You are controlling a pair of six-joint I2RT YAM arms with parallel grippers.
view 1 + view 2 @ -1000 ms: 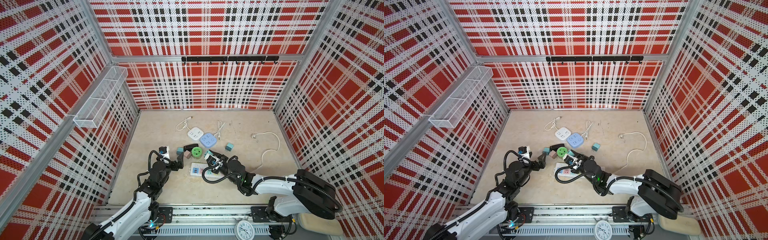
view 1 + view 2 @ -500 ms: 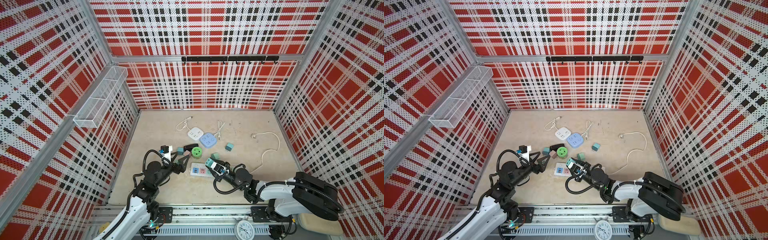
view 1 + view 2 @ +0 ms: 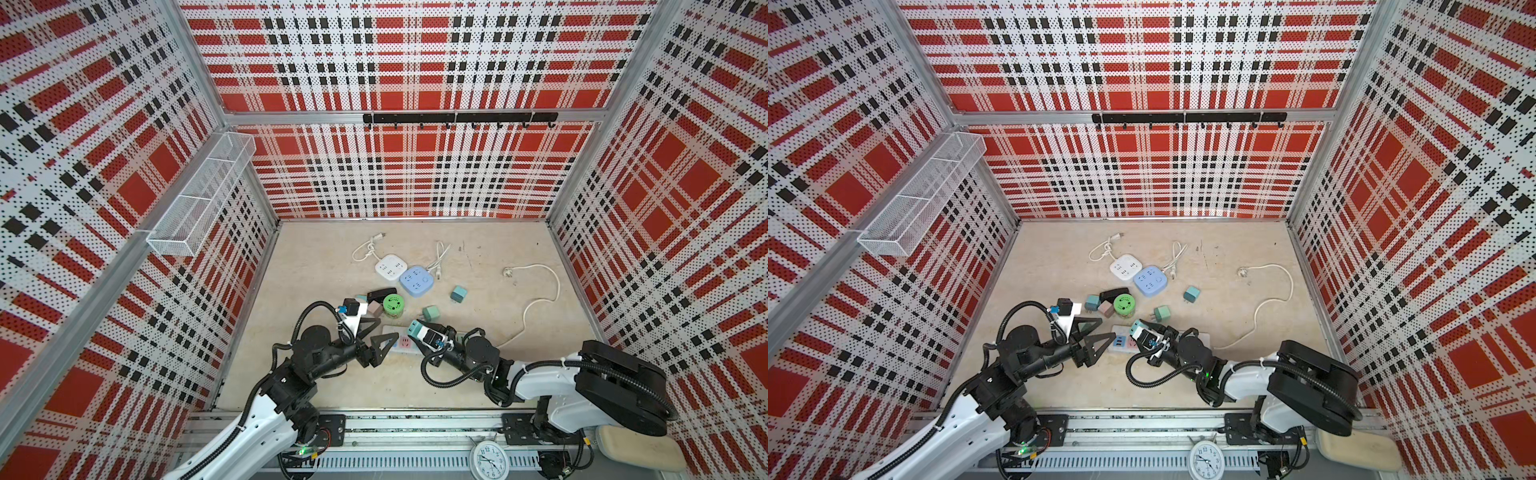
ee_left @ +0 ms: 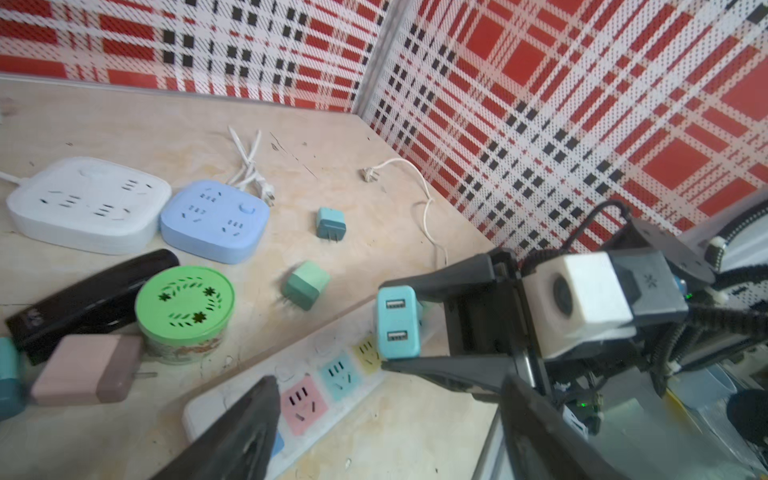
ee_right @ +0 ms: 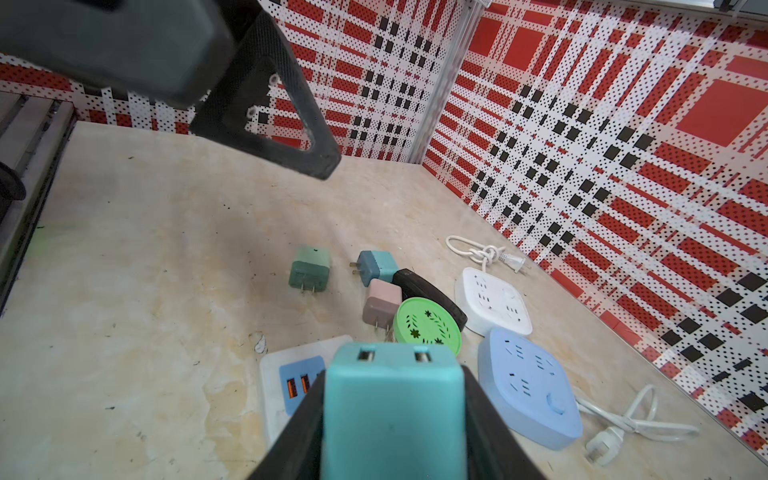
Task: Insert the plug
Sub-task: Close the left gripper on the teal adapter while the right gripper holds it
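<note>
So in both top views the beige tabletop (image 3: pixel 328 374) sat boxed in by red plaid walls (image 3: pixel 415 174), with a wire basket (image 3: pixel 201 199) on the side wall and a hook rail (image 3: pixel 457 118) at the back. I counted three power strips: a white square strip (image 3: pixel 390 265), a blue square strip (image 3: pixel 417 281) and the long strip (image 3: pixel 400 344). There were also five loose charger cubes (image 3: pixel 458 294) and one green tin (image 3: pixel 393 305), though the left arm (image 3: pixel 316 357) hid some of the clutter. The left gripper (image 3: pixel 384 330) hung by the long strip's end, jaws apart, gripping nothing. The right gripper (image 3: pixel 415 329) was clamped on the teal plug (image 3: pixel 413 327), right over that strip's sockets. The left wrist view showed the plug's two USB ports but not its prongs, and one teal cube (image 4: pixel 8 382) was cut off at the edge and blurry. From the right wrist, three loose cubes showed, and the plug blocked most of the long strip.
</note>
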